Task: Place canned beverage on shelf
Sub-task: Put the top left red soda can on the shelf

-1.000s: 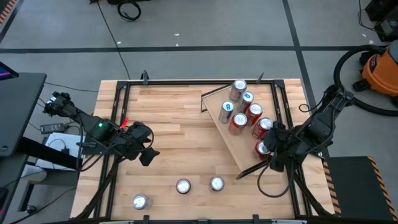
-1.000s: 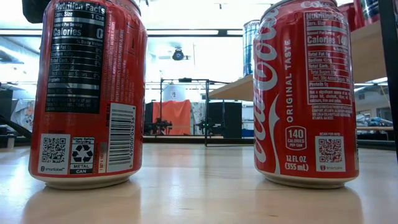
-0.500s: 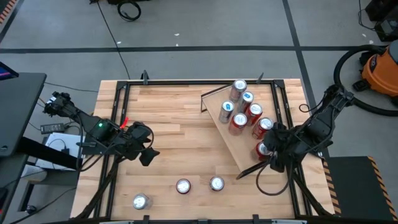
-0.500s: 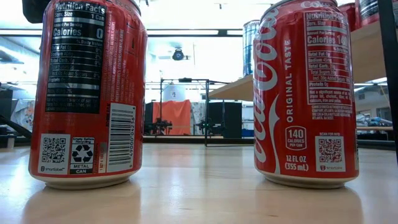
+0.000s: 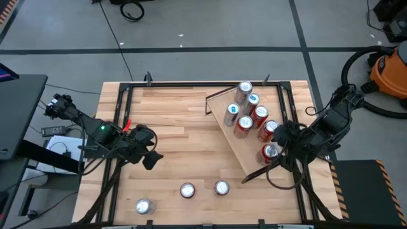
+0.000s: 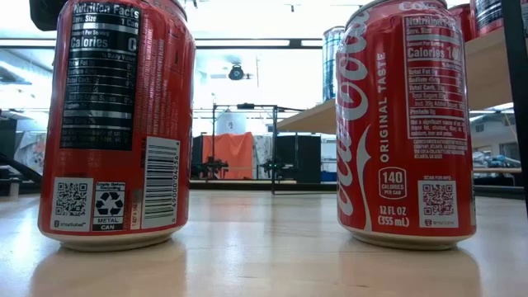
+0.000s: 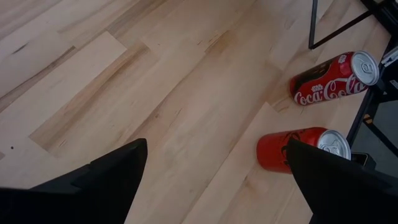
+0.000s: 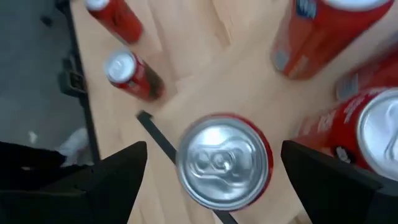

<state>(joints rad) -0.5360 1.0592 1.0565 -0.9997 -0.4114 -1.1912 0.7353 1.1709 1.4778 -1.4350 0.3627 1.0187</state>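
One can (image 5: 269,151) upright (shelf (image 5: 236,144) diagonal)

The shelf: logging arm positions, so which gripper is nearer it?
Right. The right gripper hovers open over a can at the shelf end; the left gripper waits across the table.

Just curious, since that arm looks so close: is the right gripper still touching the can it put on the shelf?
Apart. The right wrist view shows the can between the right gripper's spread fingers, shelf wood visible either side.
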